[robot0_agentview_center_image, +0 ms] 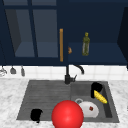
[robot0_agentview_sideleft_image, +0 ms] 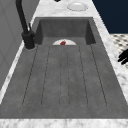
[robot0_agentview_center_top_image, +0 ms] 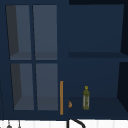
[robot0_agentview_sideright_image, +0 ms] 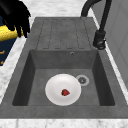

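My right hand (robot0_agentview_center_image: 96, 88) hovers over the right side of the sink basin (robot0_agentview_center_image: 107, 105), shut on a yellow corn cob (robot0_agentview_center_image: 100, 97) that slants down from it. In the right side view the same hand (robot0_agentview_sideright_image: 14, 13) has its fingers curled over the cob (robot0_agentview_sideright_image: 8, 34) at the upper left. Below, a white plate (robot0_agentview_center_image: 88, 109) lies on the basin floor with a small red piece (robot0_agentview_sideright_image: 65, 92) on it. A big red ball (robot0_agentview_center_image: 67, 115) shows at the sink's front edge. My left hand (robot0_agentview_center_image: 36, 115) floats at the drainboard's front left corner, fingers relaxed (robot0_agentview_sideleft_image: 123, 57), holding nothing.
A black faucet (robot0_agentview_center_image: 67, 75) stands behind the sink, and the ribbed drainboard (robot0_agentview_sideleft_image: 63, 75) is on the left. The wall cabinet's open right half holds an olive bottle (robot0_agentview_center_top_image: 86, 98) and a small orange thing (robot0_agentview_center_top_image: 70, 104). A white dish (robot0_agentview_sideleft_image: 77, 6) sits on the far counter.
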Action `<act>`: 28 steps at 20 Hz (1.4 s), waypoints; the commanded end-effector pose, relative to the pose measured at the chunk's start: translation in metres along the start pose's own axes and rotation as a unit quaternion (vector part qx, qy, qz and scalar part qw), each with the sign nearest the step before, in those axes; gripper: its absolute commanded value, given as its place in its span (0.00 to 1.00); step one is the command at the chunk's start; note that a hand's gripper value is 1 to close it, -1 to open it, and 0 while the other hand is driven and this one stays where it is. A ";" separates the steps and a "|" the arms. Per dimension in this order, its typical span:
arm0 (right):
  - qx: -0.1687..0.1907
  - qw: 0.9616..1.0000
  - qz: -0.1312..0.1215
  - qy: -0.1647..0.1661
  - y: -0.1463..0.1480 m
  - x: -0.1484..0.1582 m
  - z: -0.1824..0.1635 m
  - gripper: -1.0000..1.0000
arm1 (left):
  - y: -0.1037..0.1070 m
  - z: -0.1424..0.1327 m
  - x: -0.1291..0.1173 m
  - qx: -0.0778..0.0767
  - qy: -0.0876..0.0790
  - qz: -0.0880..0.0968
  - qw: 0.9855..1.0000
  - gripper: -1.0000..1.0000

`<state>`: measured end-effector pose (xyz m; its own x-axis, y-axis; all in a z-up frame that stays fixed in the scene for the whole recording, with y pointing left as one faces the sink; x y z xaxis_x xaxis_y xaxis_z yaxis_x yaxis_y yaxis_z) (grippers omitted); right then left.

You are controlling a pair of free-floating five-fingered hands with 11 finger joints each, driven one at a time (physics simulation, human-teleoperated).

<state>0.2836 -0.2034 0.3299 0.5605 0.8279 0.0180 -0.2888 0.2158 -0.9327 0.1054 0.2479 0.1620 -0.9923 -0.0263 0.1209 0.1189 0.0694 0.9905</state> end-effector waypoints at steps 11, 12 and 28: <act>-0.002 1.000 0.016 -0.025 -0.049 -0.058 0.013 1.00 | 0.000 0.000 0.000 0.000 0.000 0.000 1.000 0.50; -0.003 1.000 0.016 -0.026 -0.051 -0.061 0.013 1.00 | 0.000 0.000 0.000 0.000 0.000 0.000 1.000 0.50; 0.010 0.998 0.000 -0.068 -0.052 -0.118 -0.011 1.00 | 0.000 0.000 0.000 0.000 0.000 0.000 1.000 0.50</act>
<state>0.2439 -0.3036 0.3719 0.4963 0.8646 0.0789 -0.2905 0.2510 -0.9234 0.1054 0.2479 0.1620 -0.9923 -0.0263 0.1209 0.1189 0.0694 0.9905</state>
